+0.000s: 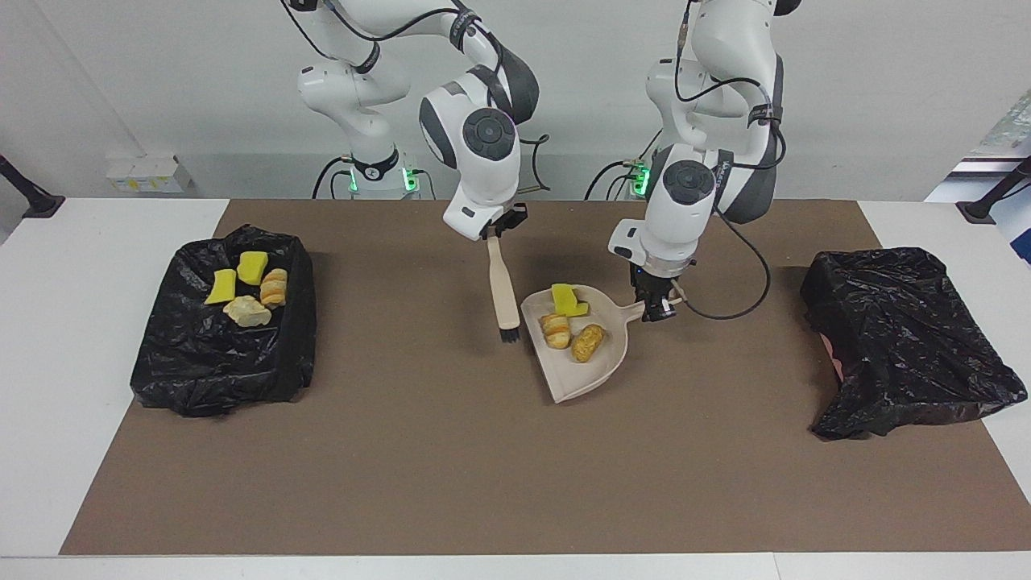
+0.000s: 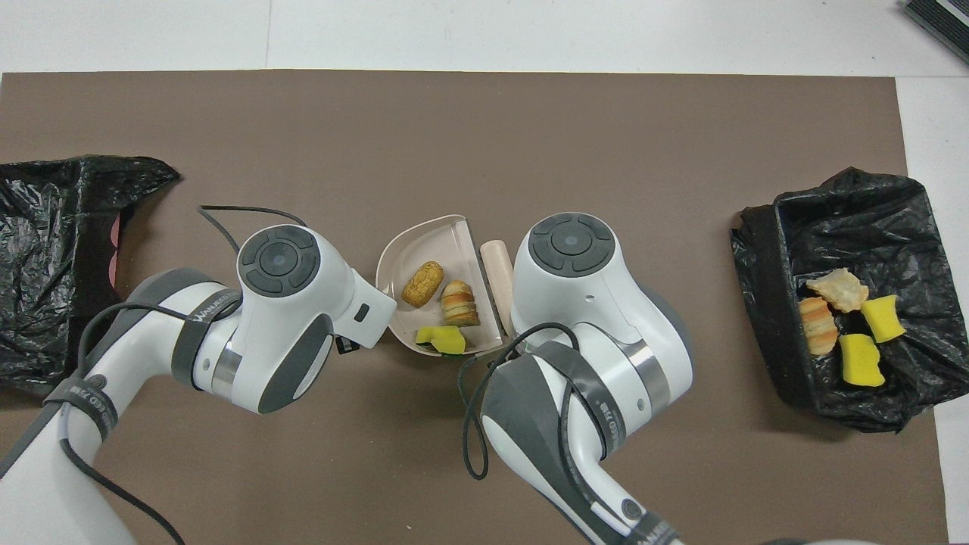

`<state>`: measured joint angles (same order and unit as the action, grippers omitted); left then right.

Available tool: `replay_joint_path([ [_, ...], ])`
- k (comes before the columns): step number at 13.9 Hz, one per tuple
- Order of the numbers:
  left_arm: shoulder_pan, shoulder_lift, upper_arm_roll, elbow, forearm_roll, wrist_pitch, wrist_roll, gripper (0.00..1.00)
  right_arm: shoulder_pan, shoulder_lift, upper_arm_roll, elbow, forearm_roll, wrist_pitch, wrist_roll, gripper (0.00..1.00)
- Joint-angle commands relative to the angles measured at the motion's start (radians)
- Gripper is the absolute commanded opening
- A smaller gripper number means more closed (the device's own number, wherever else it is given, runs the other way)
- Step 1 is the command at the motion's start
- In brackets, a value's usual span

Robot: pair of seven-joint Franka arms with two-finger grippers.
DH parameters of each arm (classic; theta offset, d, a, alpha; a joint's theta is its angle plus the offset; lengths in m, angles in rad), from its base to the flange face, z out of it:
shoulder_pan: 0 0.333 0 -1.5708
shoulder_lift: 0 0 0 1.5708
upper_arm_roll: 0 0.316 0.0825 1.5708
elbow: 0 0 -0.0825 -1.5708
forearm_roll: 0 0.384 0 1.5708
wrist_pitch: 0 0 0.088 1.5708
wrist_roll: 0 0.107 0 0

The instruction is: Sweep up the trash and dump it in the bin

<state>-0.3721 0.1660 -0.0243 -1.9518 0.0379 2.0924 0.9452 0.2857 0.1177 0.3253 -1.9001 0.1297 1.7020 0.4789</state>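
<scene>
Brown matting (image 1: 483,467) covers most of the white tabletop (image 1: 80,338), with a plain pale wall at the robots' end. A black bag-lined bin (image 1: 217,362) sits toward the right arm's end, another black bag (image 1: 910,338) toward the left arm's end.

Trash is split two ways. Four pieces (image 1: 246,288), two yellow sponge chunks and two crusty lumps, already lie in the bin at the right arm's end. The other three (image 1: 570,322), one yellow chunk and two golden-brown lumps, sit in the beige dustpan (image 1: 592,379) mid-mat.

The left gripper (image 1: 656,310) has its jaws clamped on the dustpan's handle, just beside those three pieces. The right gripper (image 1: 493,232) has its jaws clenched on the top of a brush (image 1: 503,286), which hangs bristles-down right beside the dustpan's open edge.
</scene>
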Motion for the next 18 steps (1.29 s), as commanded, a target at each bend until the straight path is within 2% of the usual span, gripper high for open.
replay_joint_path([
  [1, 0.062, 0.033, -0.005, 0.137, -0.021, -0.109, 0.095, 0.00, 0.047, -0.149, 0.006, -0.227, 0.100, 0.132, 0.099, 0.00],
  [3, 0.116, 0.035, -0.005, 0.195, -0.020, -0.153, 0.168, 0.00, 0.105, -0.228, 0.006, -0.344, 0.178, 0.206, 0.112, 0.00],
  [4, 0.148, 0.033, -0.005, 0.211, -0.018, -0.163, 0.209, 0.00, 0.149, -0.246, 0.006, -0.365, 0.183, 0.208, 0.133, 0.00],
  [7, 0.238, 0.030, -0.002, 0.272, -0.018, -0.228, 0.334, 0.00, 0.265, -0.253, 0.008, -0.395, 0.189, 0.212, 0.262, 0.00],
  [9, 0.318, 0.027, 0.000, 0.287, -0.018, -0.253, 0.426, 0.00, 0.331, -0.257, 0.009, -0.462, 0.189, 0.302, 0.279, 0.00],
  [11, 0.392, 0.023, 0.001, 0.287, -0.021, -0.261, 0.539, 0.00, 0.346, -0.251, 0.008, -0.510, 0.189, 0.379, 0.287, 0.00],
  [13, 0.470, 0.023, 0.001, 0.287, -0.021, -0.269, 0.654, 0.00, 0.342, -0.245, 0.008, -0.511, 0.189, 0.372, 0.296, 0.00],
  [14, 0.508, 0.023, 0.003, 0.287, -0.020, -0.267, 0.708, 0.00, 0.342, -0.245, 0.008, -0.510, 0.189, 0.370, 0.296, 0.08],
  [15, 0.544, 0.021, 0.003, 0.286, -0.021, -0.269, 0.757, 0.00, 0.342, -0.245, 0.008, -0.511, 0.189, 0.370, 0.296, 0.32],
  [16, 0.585, 0.020, 0.004, 0.286, -0.021, -0.272, 0.805, 0.00, 0.340, -0.243, 0.008, -0.510, 0.189, 0.369, 0.285, 0.43],
  [18, 0.666, 0.020, 0.006, 0.289, -0.020, -0.267, 0.913, 0.00, 0.336, -0.240, 0.006, -0.508, 0.189, 0.369, 0.274, 0.47],
])
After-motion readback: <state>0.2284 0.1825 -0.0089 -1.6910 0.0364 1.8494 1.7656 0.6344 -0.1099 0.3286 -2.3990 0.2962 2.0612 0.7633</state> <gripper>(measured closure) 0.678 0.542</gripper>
